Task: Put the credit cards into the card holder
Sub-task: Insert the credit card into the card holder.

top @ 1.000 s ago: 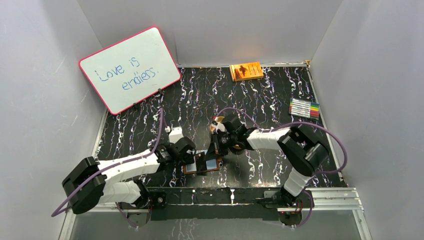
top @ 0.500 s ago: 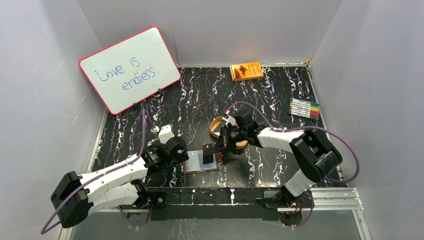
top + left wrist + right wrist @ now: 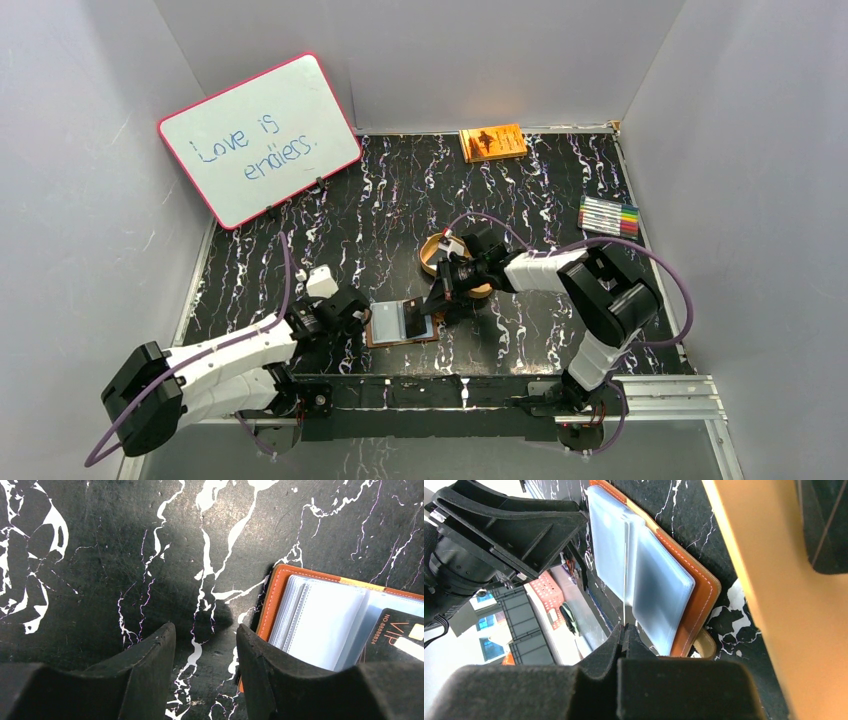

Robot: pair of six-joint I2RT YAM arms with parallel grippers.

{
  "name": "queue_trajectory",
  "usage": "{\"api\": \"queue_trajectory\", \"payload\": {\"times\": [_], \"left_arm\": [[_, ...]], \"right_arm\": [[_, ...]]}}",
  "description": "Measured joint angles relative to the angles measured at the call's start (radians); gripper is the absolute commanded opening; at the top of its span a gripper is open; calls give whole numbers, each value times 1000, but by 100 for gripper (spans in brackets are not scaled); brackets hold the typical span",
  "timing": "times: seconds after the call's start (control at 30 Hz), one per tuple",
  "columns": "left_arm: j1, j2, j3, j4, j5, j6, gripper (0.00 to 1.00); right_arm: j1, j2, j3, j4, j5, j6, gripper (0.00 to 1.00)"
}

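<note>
Top external: tan tray point(image 3: 429, 262) sits behind right tool point(image 3: 437, 300) gripping credit card point(image 3: 414, 318).

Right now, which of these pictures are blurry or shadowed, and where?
Left wrist view: sharp, with the left gripper shadowing the table ahead of it. Right wrist view: right gripper and tan tray blurred close-up, card holder sharper, credit card a thin edge-on line. Top view: evenly lit, no glare.

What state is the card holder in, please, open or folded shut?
Open: the card holder lies spread on the table, clear inner sleeves showing.
</note>
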Motion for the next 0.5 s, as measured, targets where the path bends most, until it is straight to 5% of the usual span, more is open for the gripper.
{"api": "queue_trajectory", "payload": {"times": [0.5], "left_arm": [[1,25,0,55,5,-4,45]], "right_arm": [[0,70,8,55,-38,8,0]]}}
